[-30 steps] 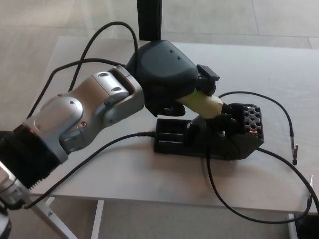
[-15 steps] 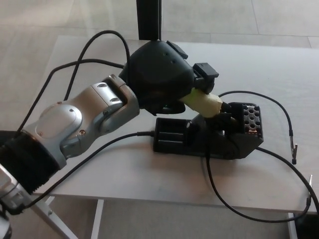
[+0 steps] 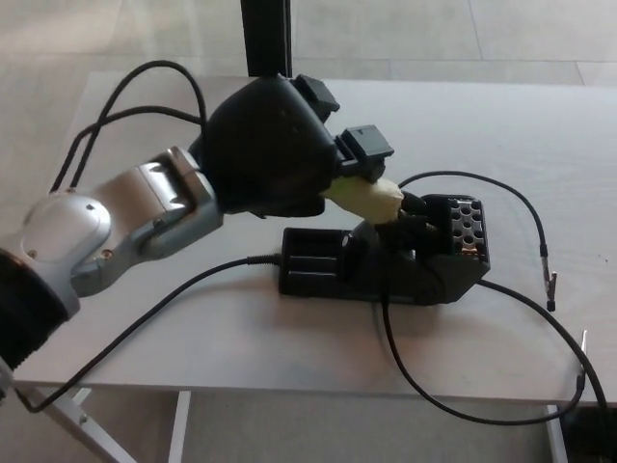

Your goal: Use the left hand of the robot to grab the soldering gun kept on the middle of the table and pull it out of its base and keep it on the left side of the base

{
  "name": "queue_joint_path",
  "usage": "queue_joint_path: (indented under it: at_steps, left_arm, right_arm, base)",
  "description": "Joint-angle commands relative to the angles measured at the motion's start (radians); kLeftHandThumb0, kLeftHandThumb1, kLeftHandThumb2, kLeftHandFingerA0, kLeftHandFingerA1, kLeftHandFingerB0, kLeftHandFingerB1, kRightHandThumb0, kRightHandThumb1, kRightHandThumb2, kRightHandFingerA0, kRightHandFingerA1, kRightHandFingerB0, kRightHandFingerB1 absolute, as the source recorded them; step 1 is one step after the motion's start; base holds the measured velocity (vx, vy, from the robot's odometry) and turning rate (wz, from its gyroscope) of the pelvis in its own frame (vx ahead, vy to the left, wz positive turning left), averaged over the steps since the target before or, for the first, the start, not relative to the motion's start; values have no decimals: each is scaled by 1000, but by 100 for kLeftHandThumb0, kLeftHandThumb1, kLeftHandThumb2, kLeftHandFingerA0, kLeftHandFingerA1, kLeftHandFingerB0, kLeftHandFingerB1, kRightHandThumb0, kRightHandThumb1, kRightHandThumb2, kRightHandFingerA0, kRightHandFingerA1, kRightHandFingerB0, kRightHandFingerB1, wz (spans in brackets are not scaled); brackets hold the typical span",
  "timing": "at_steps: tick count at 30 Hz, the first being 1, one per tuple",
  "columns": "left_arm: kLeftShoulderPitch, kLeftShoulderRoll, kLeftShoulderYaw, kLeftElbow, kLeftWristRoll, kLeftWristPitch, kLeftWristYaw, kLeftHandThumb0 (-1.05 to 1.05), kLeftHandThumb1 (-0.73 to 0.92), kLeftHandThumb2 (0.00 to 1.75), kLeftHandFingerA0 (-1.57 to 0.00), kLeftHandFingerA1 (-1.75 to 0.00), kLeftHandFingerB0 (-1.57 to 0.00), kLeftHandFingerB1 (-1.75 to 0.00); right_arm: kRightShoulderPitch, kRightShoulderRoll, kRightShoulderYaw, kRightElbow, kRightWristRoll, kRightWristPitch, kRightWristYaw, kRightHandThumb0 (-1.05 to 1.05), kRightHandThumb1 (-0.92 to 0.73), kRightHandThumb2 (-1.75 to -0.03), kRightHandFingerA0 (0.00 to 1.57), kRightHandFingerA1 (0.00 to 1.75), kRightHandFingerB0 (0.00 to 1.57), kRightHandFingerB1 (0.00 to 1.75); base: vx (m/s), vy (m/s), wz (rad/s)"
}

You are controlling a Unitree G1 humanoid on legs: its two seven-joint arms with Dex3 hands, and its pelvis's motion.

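The soldering gun (image 3: 371,198) has a pale yellow-green handle and a black front end. My left hand (image 3: 275,145) is shut on the handle's rear, with black fingers (image 3: 364,147) wrapped over its top. The gun slants down to the right, and its front end still meets the black holder (image 3: 453,227) with the holed face. That holder stands at the right end of the black base (image 3: 333,265) in the middle of the table. The tip is hidden inside the holder. My right hand does not show.
A black cable (image 3: 511,198) loops over the white table (image 3: 540,116) to the right of the base, ending in clips near the right edge. Another cable (image 3: 443,395) hangs past the front edge. A dark post (image 3: 265,34) stands behind the table.
The whole picture has shifted a little left, so the camera moved. My left hand and forearm have drawn back to the left, and the gun has come slightly out of the holder.
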Motion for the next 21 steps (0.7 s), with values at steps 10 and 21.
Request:
queue_joint_path:
  at_steps: [10, 21]
  left_arm:
    - [122, 334, 178, 56, 44, -236, 158, -10, 44, 97, -91, -153, -83, -123]
    - [338, 335, 353, -3, 19, -229, 138, -5, 44, 98, -89, -152, -82, -131]
  right_arm:
    - [-13, -31, -30, 11, 29, -55, -40, -94, -49, -130, 137, 116, 68, 126]
    - [-23, -30, -29, 18, 32, -56, -44, -95, -45, -123, 139, 110, 64, 151]
  base:
    - [0, 0, 0]
    - [0, 0, 0]
